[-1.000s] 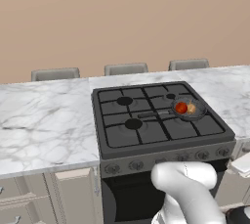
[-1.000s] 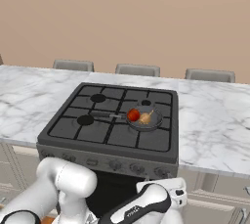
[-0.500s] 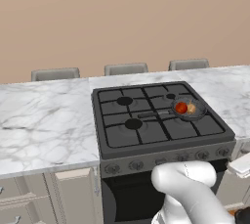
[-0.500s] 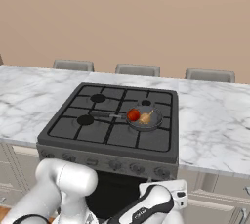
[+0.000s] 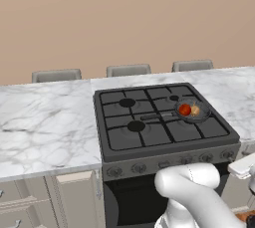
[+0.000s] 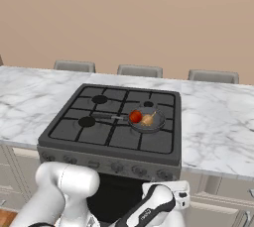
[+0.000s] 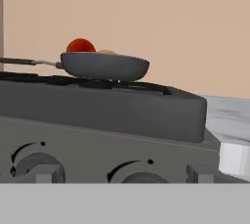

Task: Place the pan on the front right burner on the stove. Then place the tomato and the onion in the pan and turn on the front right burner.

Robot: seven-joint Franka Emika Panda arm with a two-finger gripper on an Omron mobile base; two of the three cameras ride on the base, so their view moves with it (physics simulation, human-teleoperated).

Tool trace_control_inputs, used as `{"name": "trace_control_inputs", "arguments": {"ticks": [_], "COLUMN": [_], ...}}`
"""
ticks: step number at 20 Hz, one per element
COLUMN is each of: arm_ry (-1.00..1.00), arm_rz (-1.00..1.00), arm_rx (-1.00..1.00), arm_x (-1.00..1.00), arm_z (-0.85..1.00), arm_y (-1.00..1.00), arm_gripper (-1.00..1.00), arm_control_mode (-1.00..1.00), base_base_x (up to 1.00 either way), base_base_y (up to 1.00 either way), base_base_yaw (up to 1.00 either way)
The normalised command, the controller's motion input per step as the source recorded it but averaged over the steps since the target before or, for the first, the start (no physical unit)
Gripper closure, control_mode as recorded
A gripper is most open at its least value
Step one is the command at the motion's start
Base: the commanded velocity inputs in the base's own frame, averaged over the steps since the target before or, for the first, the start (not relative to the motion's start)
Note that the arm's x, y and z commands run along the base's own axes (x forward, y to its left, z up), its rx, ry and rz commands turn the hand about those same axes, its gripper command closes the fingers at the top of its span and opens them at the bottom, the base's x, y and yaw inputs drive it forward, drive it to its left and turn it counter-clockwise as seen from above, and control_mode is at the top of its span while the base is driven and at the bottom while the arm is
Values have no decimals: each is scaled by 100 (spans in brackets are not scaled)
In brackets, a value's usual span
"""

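The pan sits on the stove, over its front right burner, above the gripper at about 11 o'clock in the hand view. The gripper's jaws stand fully apart and hold nothing. The tomato and the onion lie inside the pan. Marble counter flanks the stove, below a beige wall. The handle points toward 9 o'clock.

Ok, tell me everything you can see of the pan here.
The pan is small, round, shallow and dark grey, metal by the look of it, with a long straight black handle pointing left over the grates. It sits level on the stove, on the front right burner. Inside lie a tomato and an onion, side by side.
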Motion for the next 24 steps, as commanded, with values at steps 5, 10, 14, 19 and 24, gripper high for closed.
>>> {"name": "trace_control_inputs", "arguments": {"ticks": [5, 10, 14, 19, 24], "arm_ry": [-1, 0, 0, 0, 0], "arm_rz": [-3, -4, -4, -3, -3], "arm_rx": [0, 0, 0, 0, -1], "arm_x": [11, 19, 14, 7, 9], "arm_z": [-11, -11, -13, -17, -16], "arm_y": [-1, -2, -1, -1, 0], "arm_gripper": [-100, -100, -100, -100, -100], "arm_control_mode": [-100, -100, -100, -100, -100], "base_base_x": [0, 0, 0, 0, 0], "base_base_y": [0, 0, 0, 0, 0], "base_base_yaw": [0, 0, 0, 0, 0]}}
